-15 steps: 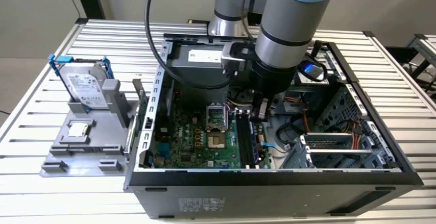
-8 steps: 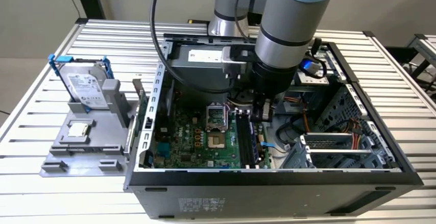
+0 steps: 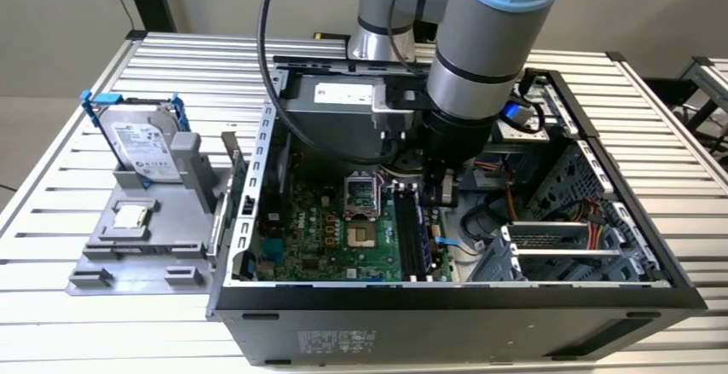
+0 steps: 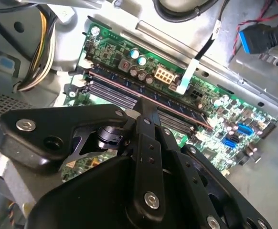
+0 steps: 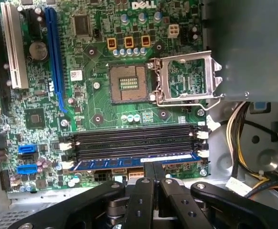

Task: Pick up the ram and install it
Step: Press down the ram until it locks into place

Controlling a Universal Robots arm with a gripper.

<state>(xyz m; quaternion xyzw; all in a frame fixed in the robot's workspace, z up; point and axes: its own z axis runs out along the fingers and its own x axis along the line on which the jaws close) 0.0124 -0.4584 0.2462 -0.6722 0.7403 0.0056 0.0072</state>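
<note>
**A:** Where is the ram (image 5: 134,164)?

**B:** It sits in the outermost of the black slots (image 5: 134,140) on the board (image 5: 96,100), at the board's edge. In the first wrist view it is a long blue strip. I count four slots; the other three look bare.

**A:** And the gripper (image 5: 153,171)?

**B:** Its fingers are pressed together right over the ram's middle, with no gap. The fingertips hide whether they touch it.

**A:** What else is hard to see?

**B:** In the exterior view the arm (image 3: 489,42) covers part of the inside of the case (image 3: 455,293). One drive (image 3: 145,146) stands near the desk's (image 3: 68,178) edge.
</note>
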